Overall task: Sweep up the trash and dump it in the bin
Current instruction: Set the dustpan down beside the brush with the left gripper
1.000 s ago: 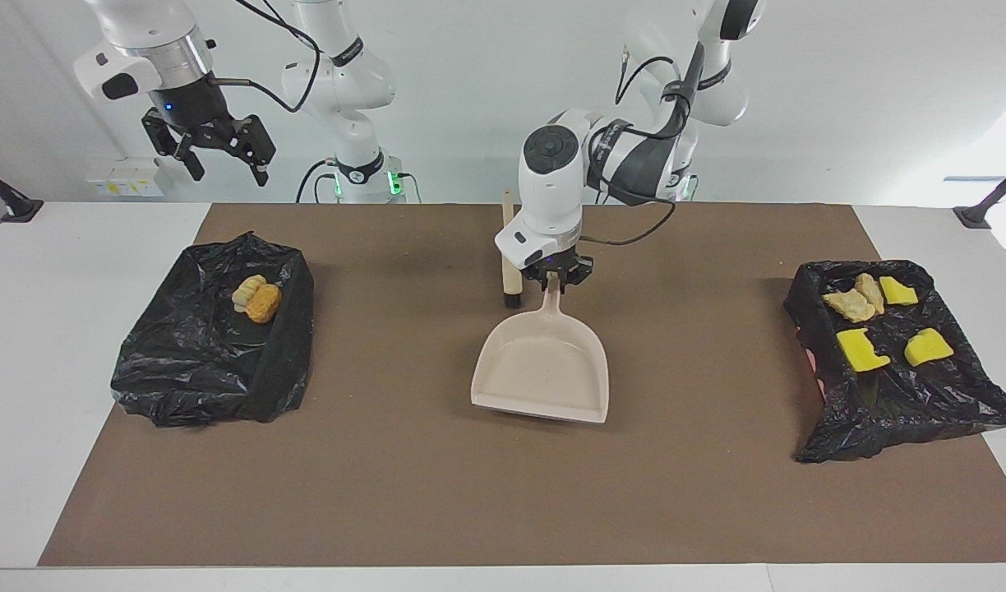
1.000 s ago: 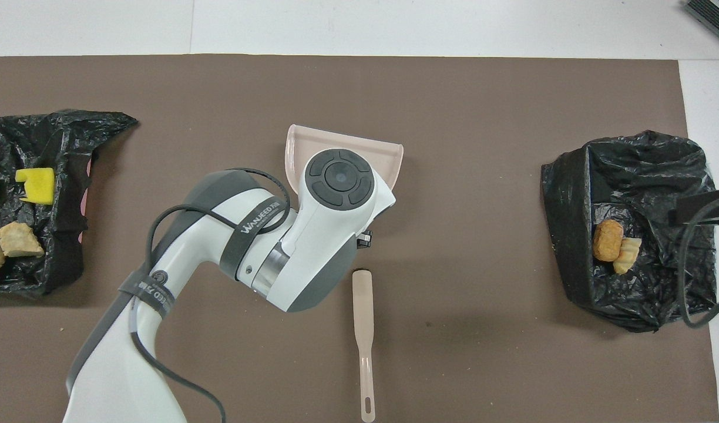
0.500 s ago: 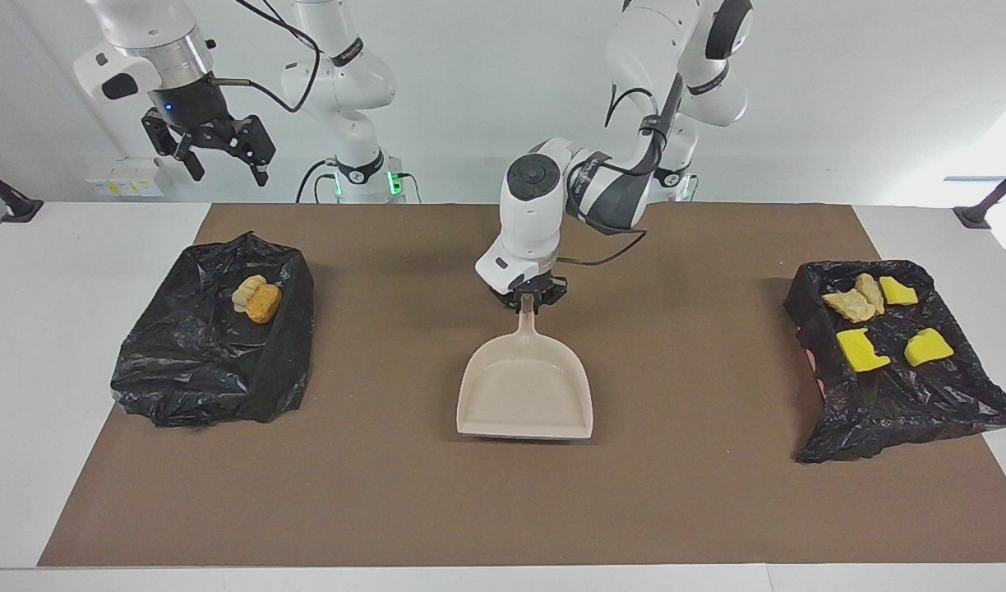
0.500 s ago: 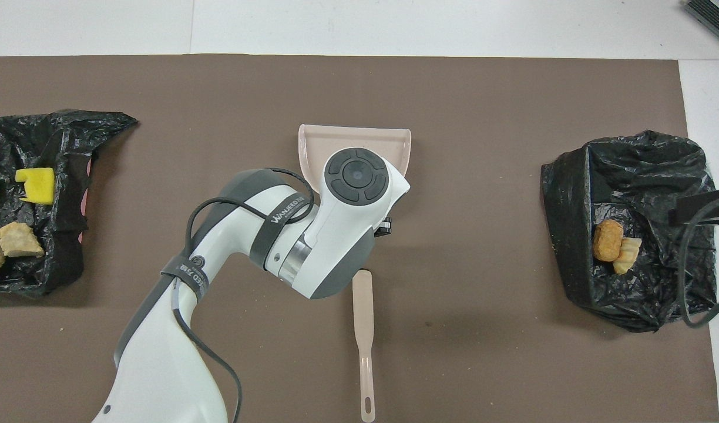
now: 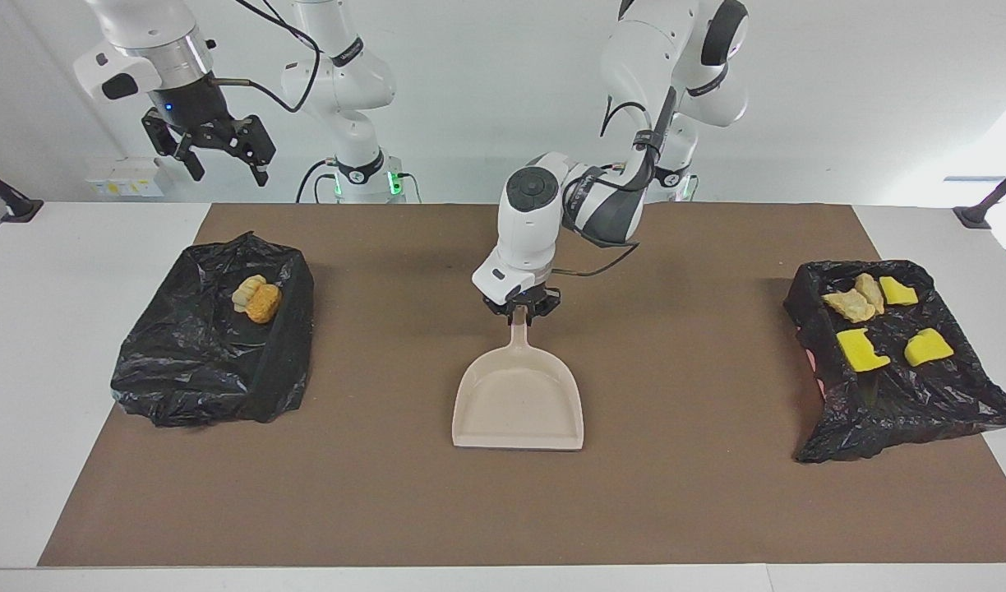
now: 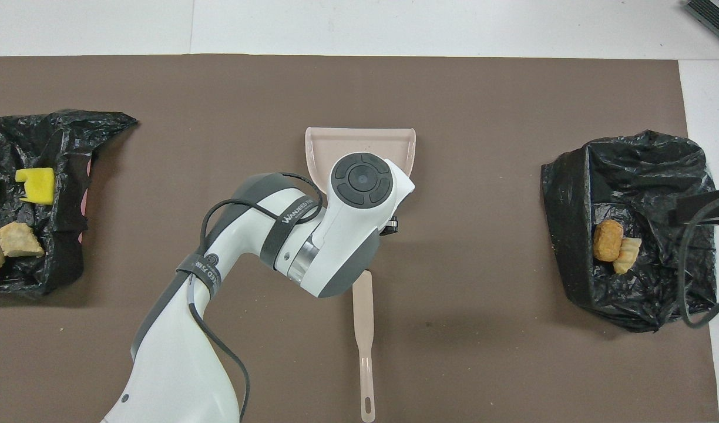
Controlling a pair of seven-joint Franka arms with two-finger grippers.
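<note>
The dustpan (image 5: pixel 519 399) is being lowered just above mid-mat, handle pointing toward the robots. The left gripper (image 5: pixel 519 310) is holding the handle's end. The trash (image 5: pixel 877 321) is sitting in the black bag (image 5: pixel 922 403) toward the left arm's end, well apart from the pan. The right gripper (image 5: pixel 215 152) is waiting spread, raised.

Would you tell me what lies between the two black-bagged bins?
In the facing view, a beige plastic dustpan is held just above the brown mat, the left gripper at its handle.
</note>
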